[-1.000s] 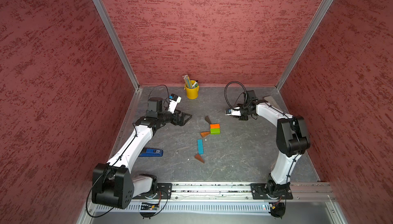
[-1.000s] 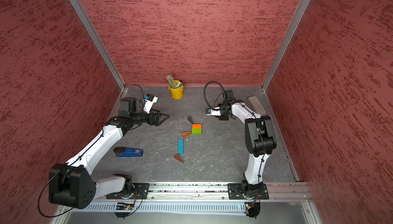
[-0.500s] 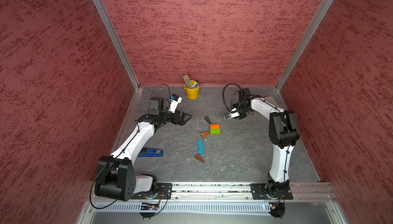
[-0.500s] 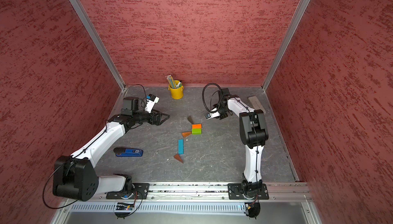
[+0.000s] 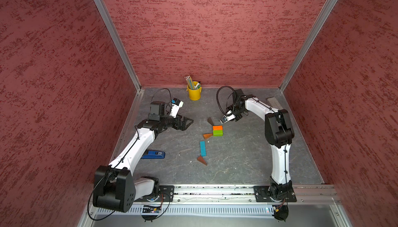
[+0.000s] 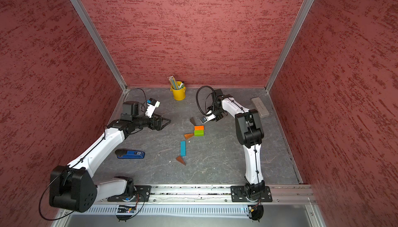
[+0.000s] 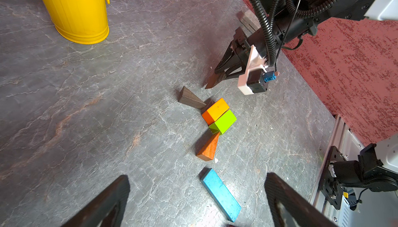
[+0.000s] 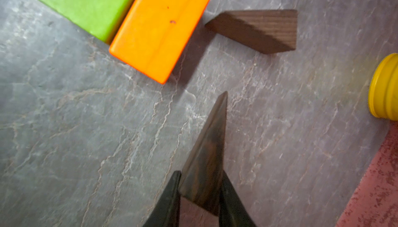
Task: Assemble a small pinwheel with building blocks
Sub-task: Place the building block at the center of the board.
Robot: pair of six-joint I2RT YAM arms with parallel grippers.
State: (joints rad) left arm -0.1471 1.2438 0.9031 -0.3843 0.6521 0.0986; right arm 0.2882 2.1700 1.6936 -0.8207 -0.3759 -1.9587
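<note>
We count seven blocks. One orange block (image 5: 217, 127), one green block (image 5: 217, 132), one blue bar (image 5: 202, 148). Four brown wedges: two dark, a first dark wedge (image 5: 210, 120) and a second dark wedge (image 8: 206, 150); two reddish, a first reddish wedge (image 5: 207, 136) and a second reddish wedge (image 5: 202, 160). Off-task we log one yellow bucket (image 5: 194, 93), pencils (image 5: 189, 81) inside too bunched to count, one blue stapler (image 5: 153, 154), one grey block (image 6: 260, 107). Two arms: left arm (image 5: 137, 144), right arm (image 5: 279, 163).

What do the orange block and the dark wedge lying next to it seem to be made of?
The dark wedge looks like dark-stained, matt wood: fine grain lines run across its faces. The orange block is probably wood under smooth, opaque paint; no grain shows, so plastic is possible.
</note>
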